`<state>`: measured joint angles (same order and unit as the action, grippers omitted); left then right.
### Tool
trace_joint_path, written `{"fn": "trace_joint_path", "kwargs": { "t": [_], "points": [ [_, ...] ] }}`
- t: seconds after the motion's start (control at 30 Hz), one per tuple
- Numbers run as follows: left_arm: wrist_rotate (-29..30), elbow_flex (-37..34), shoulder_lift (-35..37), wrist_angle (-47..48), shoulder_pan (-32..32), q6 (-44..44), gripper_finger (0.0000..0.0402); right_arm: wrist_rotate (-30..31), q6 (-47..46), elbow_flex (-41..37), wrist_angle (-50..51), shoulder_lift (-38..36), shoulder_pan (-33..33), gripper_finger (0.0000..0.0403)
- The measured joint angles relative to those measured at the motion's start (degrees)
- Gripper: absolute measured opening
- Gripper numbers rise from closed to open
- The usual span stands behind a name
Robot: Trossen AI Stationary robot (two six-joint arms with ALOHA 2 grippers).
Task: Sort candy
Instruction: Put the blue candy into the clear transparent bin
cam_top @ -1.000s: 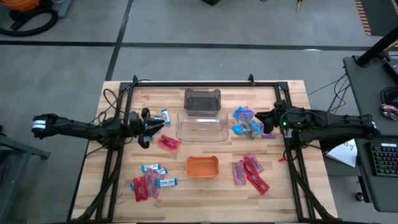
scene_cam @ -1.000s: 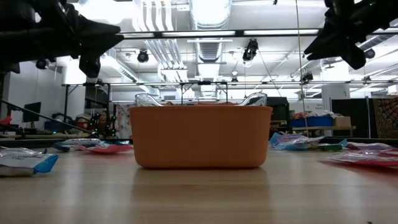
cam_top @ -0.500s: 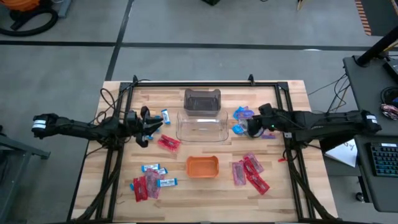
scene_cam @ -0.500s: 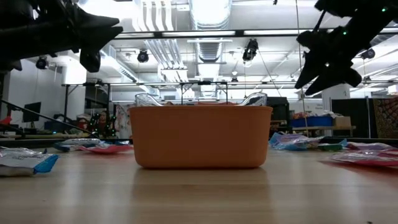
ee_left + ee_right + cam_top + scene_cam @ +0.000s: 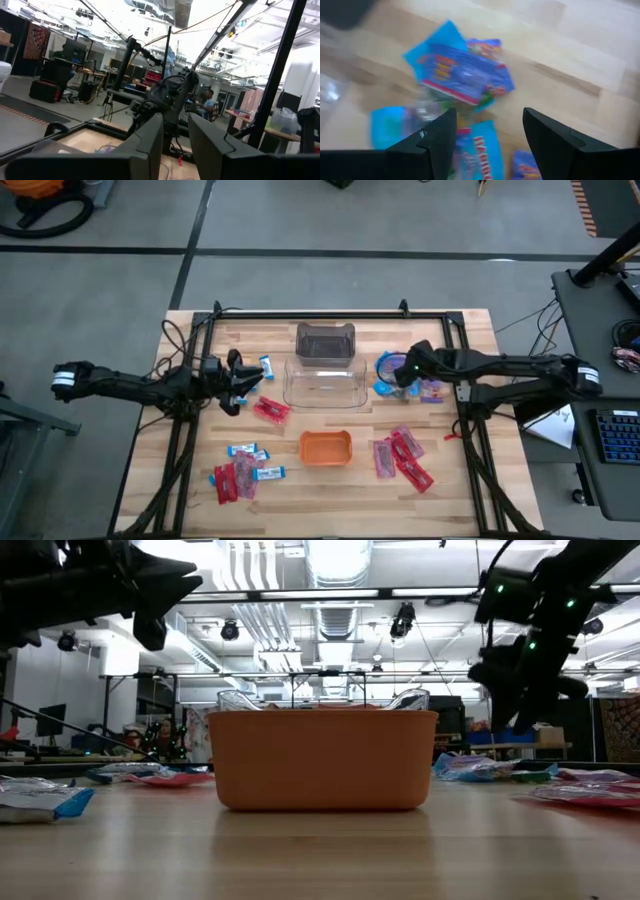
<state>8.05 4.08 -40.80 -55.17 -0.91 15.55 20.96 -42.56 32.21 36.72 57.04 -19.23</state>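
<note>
Counter (image 5: 200,345): wooden top with a dark frame; everything below sits on it.
Clear bin (image 5: 325,383): mid-counter, toward the far edge, looks empty.
Dark bin (image 5: 325,340): just behind the clear bin, by the far edge.
Orange tray (image 5: 325,447): centre, toward the near edge; looks empty from above.
Blue candy (image 5: 385,370): a loose heap right of the clear bin, packets overlapping; the right arm is working here.
Red candy (image 5: 402,455): a cluster right of the tray, near the near edge; a mixed red and blue-and-white lot (image 5: 240,472) sits by the near left corner.
Single packets: red (image 5: 270,410) and blue-and-white (image 5: 266,366) ones left of the clear bin.
Right gripper (image 5: 487,137): over the blue heap, fingers apart, nothing between them.
Left gripper (image 5: 240,383): hovers left of the clear bin; fingers (image 5: 150,137) a narrow gap apart, and I can't tell if anything is pinched.
Step, as I judge it: taking one blue packet.
Doing it well: come straight down on a top packet, straddle its short width, close on that one alone, then lift clear of the heap.
</note>
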Motion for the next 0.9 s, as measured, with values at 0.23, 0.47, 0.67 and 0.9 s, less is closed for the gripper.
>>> {"fn": "trace_joint_path", "kwargs": {
  "t": [0.23,0.47,0.67,0.9],
  "points": [
    [-0.02,0.0,-0.99,-0.1,0.0,0.17,0.0077,-2.14,3.68,-0.13,-3.84,6.28,-3.39,0.0219],
    [-0.02,0.0,-1.59,-0.06,0.02,0.22,0.0077,-3.99,5.8,-0.13,-11.0,11.34,-3.71,0.0219],
    [-0.02,0.0,-1.9,-0.11,0.01,0.23,0.0077,-4.59,5.83,-0.13,-12.26,15.07,-3.79,0.0219],
    [-0.02,0.0,-1.96,-0.12,0.02,0.24,0.0077,-4.49,6.08,-0.13,-12.81,16.87,-3.79,0.0205]
  ]
}}
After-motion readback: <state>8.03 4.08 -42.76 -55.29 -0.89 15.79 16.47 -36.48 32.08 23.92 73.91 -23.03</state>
